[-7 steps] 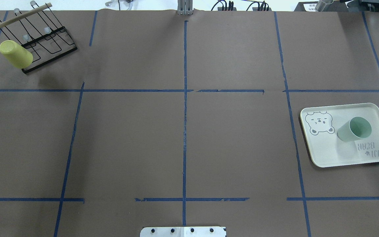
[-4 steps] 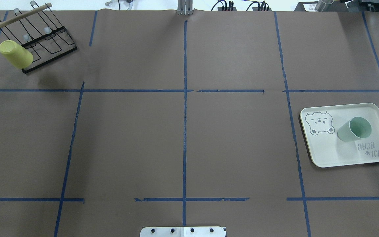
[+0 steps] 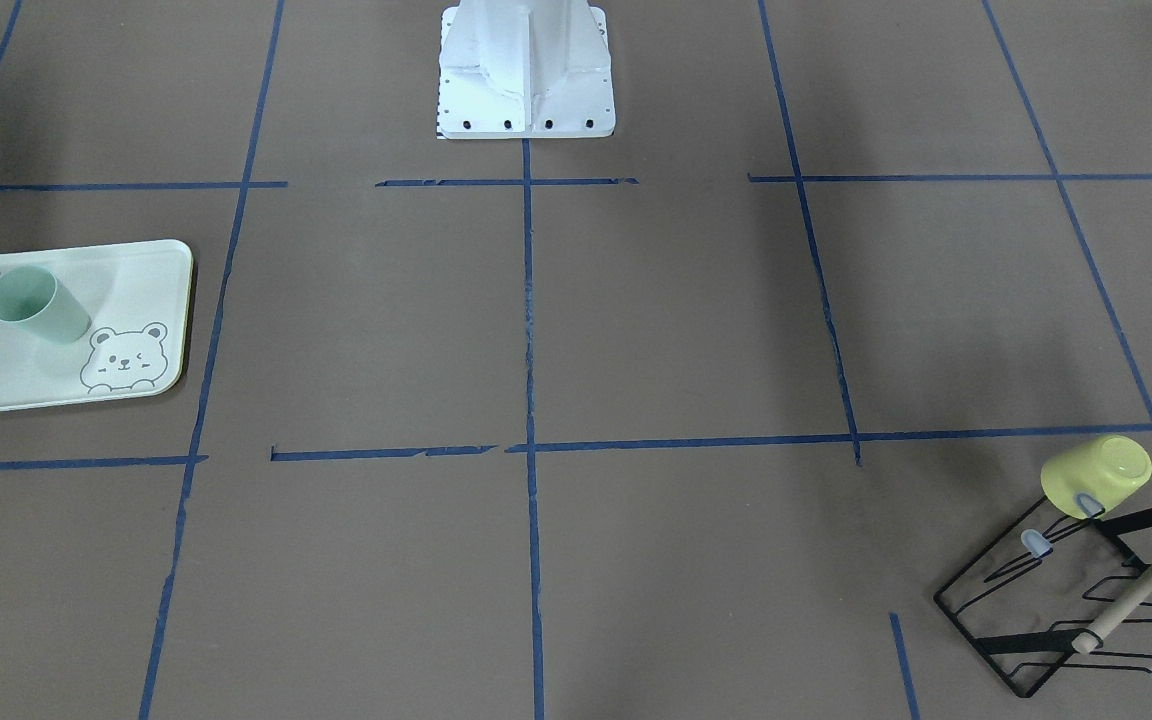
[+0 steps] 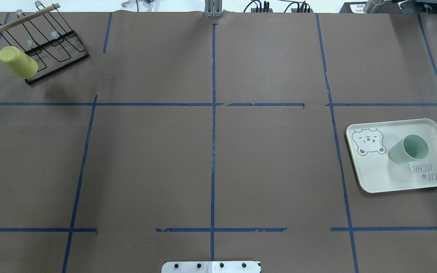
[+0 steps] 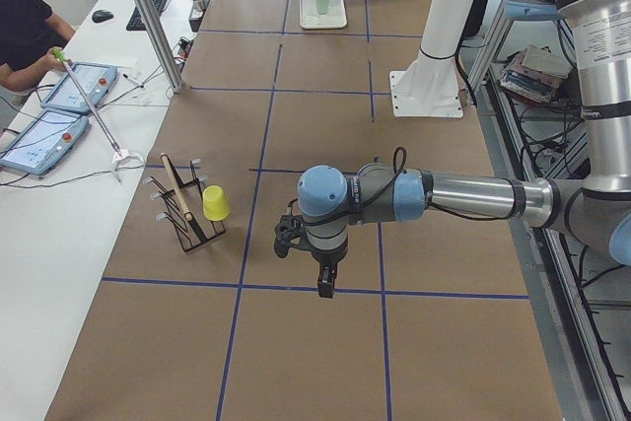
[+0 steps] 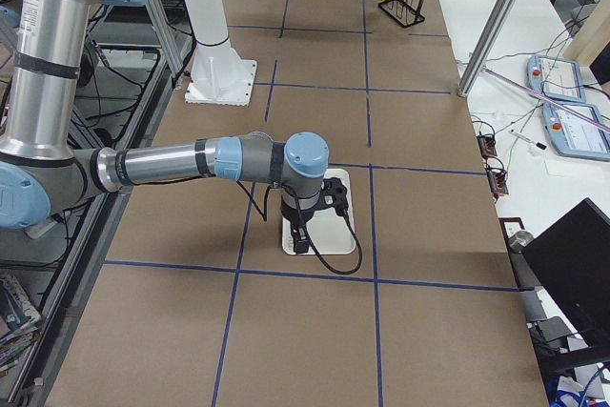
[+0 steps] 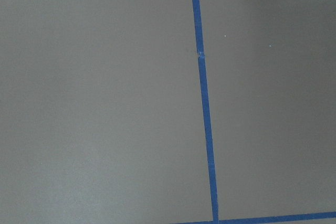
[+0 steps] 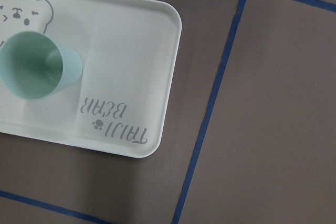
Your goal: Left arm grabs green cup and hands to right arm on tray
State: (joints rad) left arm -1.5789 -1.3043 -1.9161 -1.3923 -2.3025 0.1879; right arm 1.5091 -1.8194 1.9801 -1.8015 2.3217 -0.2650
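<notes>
The green cup [image 4: 408, 149] stands upright, mouth up, on the tray [image 4: 378, 174] at the table's right side. It also shows in the front view [image 3: 36, 305] and in the right wrist view [image 8: 39, 65], beside the tray's lettering. The right gripper [image 6: 300, 238] hangs over the tray [image 6: 341, 235] and shows only in the exterior right view, so I cannot tell whether it is open or shut. The left gripper [image 5: 323, 288] hangs over bare table near the rack and shows only in the exterior left view, so I cannot tell its state either. Neither gripper touches the cup.
A yellow cup [image 4: 18, 62] sits upside down on a black wire rack [image 4: 57, 49] at the far left corner. The white robot base plate [image 3: 526, 70] is at the near middle edge. An operator [image 5: 20, 27] sits at the side desk.
</notes>
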